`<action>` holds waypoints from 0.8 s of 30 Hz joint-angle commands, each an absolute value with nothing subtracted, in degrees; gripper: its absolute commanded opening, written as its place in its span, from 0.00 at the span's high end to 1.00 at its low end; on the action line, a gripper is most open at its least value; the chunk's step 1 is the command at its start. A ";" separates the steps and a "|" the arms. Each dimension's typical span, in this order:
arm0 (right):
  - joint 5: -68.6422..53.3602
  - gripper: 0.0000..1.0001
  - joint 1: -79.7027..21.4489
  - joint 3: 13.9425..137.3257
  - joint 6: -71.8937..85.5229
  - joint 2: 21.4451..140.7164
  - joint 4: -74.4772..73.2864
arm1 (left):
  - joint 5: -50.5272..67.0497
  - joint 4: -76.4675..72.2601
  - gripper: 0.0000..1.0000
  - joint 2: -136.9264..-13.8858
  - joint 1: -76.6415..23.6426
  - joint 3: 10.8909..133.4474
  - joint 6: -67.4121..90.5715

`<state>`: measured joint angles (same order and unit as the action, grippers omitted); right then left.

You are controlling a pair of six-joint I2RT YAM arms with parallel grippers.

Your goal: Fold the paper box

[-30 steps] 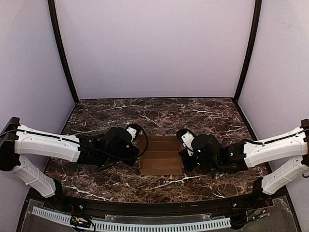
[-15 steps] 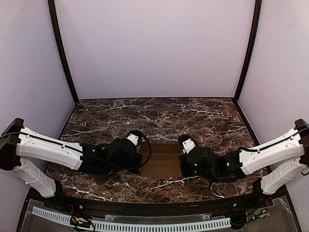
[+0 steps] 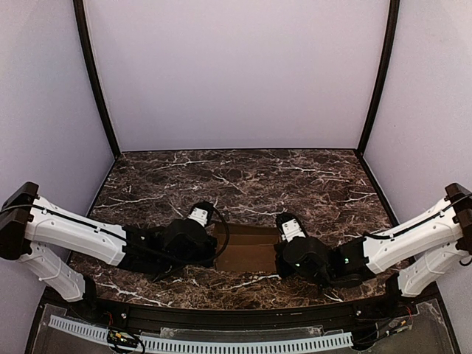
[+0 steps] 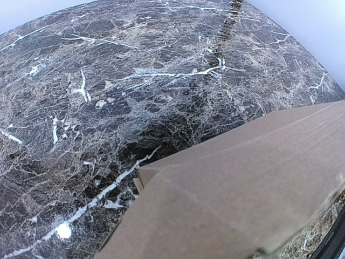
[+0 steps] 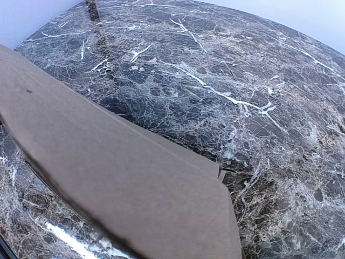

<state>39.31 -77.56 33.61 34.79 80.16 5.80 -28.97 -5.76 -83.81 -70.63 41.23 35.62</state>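
The paper box (image 3: 248,249) is a plain brown cardboard piece lying low on the marble table between my two arms. My left gripper (image 3: 212,249) is pressed against its left end and my right gripper (image 3: 282,256) against its right end. In the left wrist view the cardboard (image 4: 242,189) fills the lower right, with a small tab at its corner, and hides my fingers. In the right wrist view the cardboard (image 5: 118,178) fills the lower left, a slanted panel with a notch at its corner, and hides those fingers too.
The dark marble table (image 3: 243,177) runs back to pale walls with two black corner posts (image 3: 96,81). A black rail (image 3: 236,317) lines the near edge just in front of the box and both arms.
Both grippers have slid toward the near edge and sunk lower. The box still stands open, showing its inner panels.
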 commanded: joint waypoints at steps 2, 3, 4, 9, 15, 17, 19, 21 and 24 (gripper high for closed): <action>37.59 1.00 -78.73 33.18 36.01 80.51 3.39 | -23.13 2.21 0.98 -82.83 -71.72 41.69 36.00; 37.61 1.00 -78.77 33.26 35.91 80.43 3.35 | -23.08 2.29 0.98 -82.55 -71.72 41.81 36.11; 37.62 1.00 -78.83 33.30 35.84 80.36 3.27 | -23.04 2.42 0.98 -82.05 -71.72 41.94 36.16; 37.27 1.00 -78.80 33.82 35.30 80.58 3.34 | -22.13 2.11 0.97 -81.02 -71.72 42.41 36.43; 37.01 1.00 -79.00 34.48 34.63 80.68 3.56 | -19.62 -2.19 0.96 -81.13 -71.72 42.85 37.85; 36.92 1.00 -79.09 34.54 34.56 80.74 3.60 | -19.45 -3.26 0.96 -81.32 -71.72 43.07 38.20; 36.91 1.00 -79.15 34.67 34.57 80.75 3.67 | -19.66 -3.70 0.96 -81.57 -71.72 43.03 38.66; 36.87 1.00 -79.26 34.74 34.50 80.82 3.69 | -20.04 -3.92 0.96 -81.56 -71.72 42.49 39.72; 36.91 1.00 -79.39 34.84 34.48 80.93 3.69 | -20.09 -5.52 0.96 -80.96 -71.72 41.29 40.72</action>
